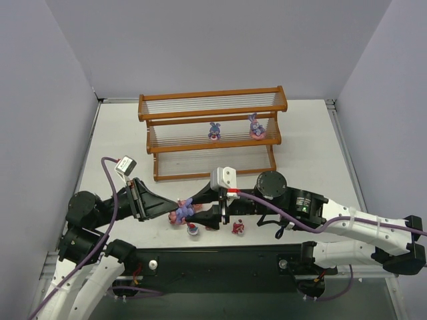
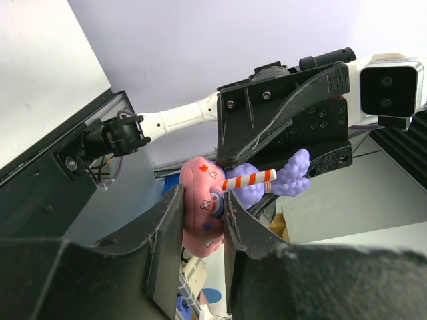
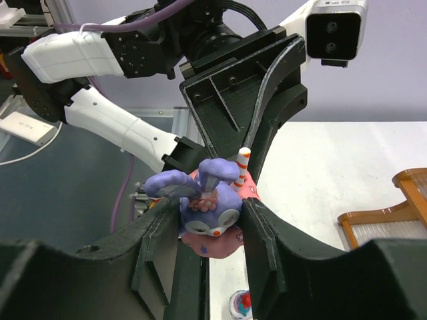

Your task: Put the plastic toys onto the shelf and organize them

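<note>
A purple bunny on a pink base (image 1: 181, 212) with a striped stick hangs between both grippers, high above the near table. My left gripper (image 1: 172, 207) is shut on its pink base (image 2: 200, 220). My right gripper (image 1: 199, 208) comes from the right, and its pads press both sides of the bunny's head (image 3: 212, 208). Two more purple bunnies (image 1: 214, 131) (image 1: 255, 127) stand on the middle tier of the wooden shelf (image 1: 213, 100). Two small cupcake toys (image 1: 193, 230) (image 1: 238, 229) lie on the table under the right arm. One of them shows in the right wrist view (image 3: 240, 305).
The shelf stands at the back middle of the white table (image 1: 307, 153); its corner shows in the right wrist view (image 3: 400, 200). Grey walls close in the left, right and back. A black base plate (image 1: 220, 263) runs along the near edge.
</note>
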Robot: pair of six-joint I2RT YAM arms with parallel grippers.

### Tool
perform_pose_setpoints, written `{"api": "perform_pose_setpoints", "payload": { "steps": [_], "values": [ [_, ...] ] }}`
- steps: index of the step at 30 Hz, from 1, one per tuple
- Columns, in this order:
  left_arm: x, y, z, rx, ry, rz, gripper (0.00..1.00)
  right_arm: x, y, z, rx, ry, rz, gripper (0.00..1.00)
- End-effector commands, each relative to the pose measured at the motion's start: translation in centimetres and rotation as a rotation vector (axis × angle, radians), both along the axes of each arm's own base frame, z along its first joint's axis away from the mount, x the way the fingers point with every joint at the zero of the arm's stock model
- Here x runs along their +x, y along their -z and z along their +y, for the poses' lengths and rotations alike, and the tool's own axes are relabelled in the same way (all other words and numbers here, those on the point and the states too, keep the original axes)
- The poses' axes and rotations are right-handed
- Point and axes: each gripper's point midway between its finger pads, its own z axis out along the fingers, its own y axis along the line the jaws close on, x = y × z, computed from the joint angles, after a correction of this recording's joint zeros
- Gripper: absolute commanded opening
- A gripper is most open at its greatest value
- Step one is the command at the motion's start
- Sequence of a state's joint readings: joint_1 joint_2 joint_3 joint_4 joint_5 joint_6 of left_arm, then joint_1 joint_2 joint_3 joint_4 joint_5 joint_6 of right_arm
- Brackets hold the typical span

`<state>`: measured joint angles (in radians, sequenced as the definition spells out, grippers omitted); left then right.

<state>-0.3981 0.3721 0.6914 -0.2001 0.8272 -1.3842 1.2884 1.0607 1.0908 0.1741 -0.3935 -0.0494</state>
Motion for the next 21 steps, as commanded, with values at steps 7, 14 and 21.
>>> {"api": "perform_pose_setpoints", "payload": {
  "steps": [7, 14, 21],
  "values": [
    [0.5, -0.4, -0.1, 0.001, -0.014, -0.04, 0.24, 1.2, -2.3, 1.6, 0.088, 0.061, 0.007, 0.0],
    [4.7, 5.0, 1.1, 0.287, -0.213, -0.009, 0.9, 4.5, -1.4, 1.0, 0.123, 0.243, 0.062, 0.0],
    [9.9, 7.6, 11.7, 0.751, -0.81, -0.039, 0.96, 9.7, 1.3, -0.1, 0.127, 0.517, 0.104, 0.0]
  ]
}}
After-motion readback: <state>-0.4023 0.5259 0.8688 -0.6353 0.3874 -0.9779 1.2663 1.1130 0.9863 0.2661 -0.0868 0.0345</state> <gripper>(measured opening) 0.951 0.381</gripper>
